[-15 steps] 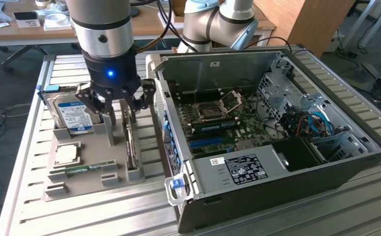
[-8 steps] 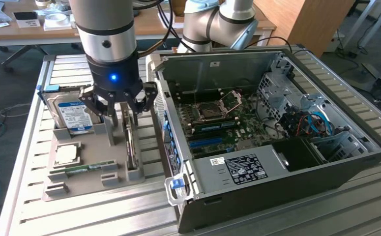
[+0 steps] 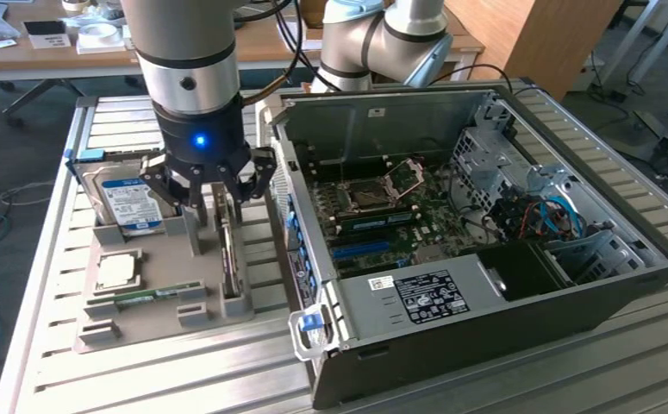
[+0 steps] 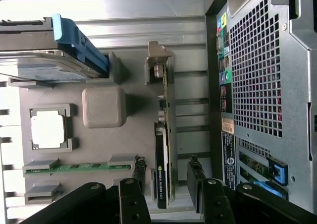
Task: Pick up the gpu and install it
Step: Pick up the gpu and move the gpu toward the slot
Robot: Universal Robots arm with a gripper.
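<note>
Currently the arm (image 3: pixel 190 69) hangs over the grey tray (image 3: pixel 167 259) (image 4: pixel 133 130) on the slatted metal surface (image 3: pixel 138 379) (image 4: pixel 124 6), its jaws spread wide and holding nothing. The gpu (image 3: pixel 233 259) (image 4: pixel 162 159) stands on its edge in a slot of the tray, along the side nearest the computer case (image 3: pixel 471 310) (image 4: pixel 267 85). In the wrist view the black fingertips (image 4: pixel 195 174) stand one on either side of the card's dark end, each with a gap to it. The card's silvery bracket is at the far end from them.

A silver hard drive (image 3: pixel 127 198) (image 4: pixel 44 68) with a blue label stands in the same tray. A square processor (image 3: pixel 117 270) (image 4: pixel 48 129) and a green memory stick (image 3: pixel 150 297) (image 4: pixel 74 168) also lie in their own recesses. The case lies just beside the tray, on the exterior view's right. Its side is open and the board inside shows blue slots.
</note>
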